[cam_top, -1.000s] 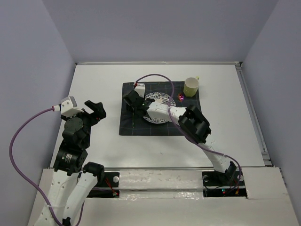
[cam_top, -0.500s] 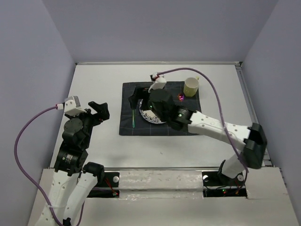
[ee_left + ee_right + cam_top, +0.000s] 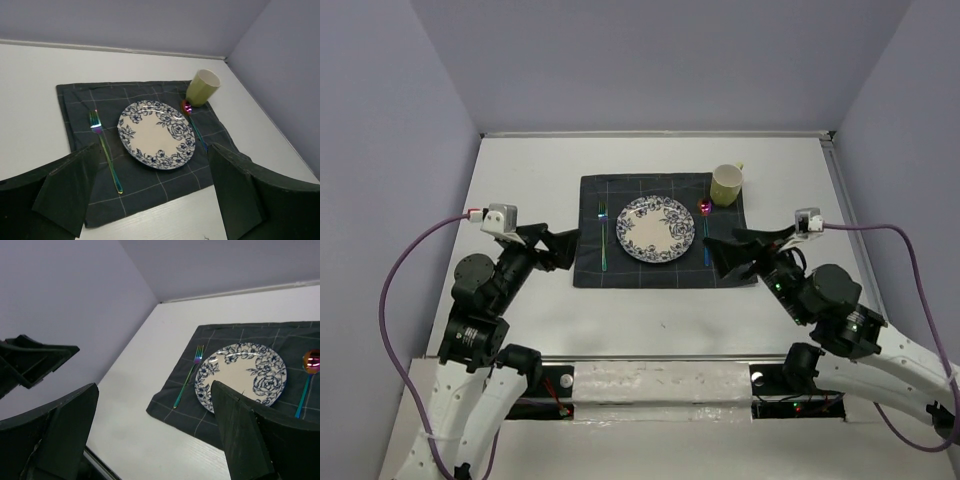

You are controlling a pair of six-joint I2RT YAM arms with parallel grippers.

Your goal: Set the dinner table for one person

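Dinner table (image 3: pixel 520 170): smooth white rectangle bearing checked cloth (image 3: pixel 620 270), round floral plate (image 3: pixel 654 229); left tool (image 3: pixel 558 246), right tool (image 3: pixel 728 252) released.

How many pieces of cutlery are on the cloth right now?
2: the fork lies left of the plate; the spoon lies right of it, near the cup. Nothing seems hidden.

Right wrist cam: the cloth (image 3: pixel 185 415) got chopped off on its right side by the frame edge. Couldn't see where the spoon (image 3: pixel 311 361) handle ended, since it ran behind a finger (image 3: pixel 260 440) of the right pincer (image 3: pixel 154 387). Left wrist cam: the left pincer (image 3: pixel 152 147) blocked part of the near cloth edge.
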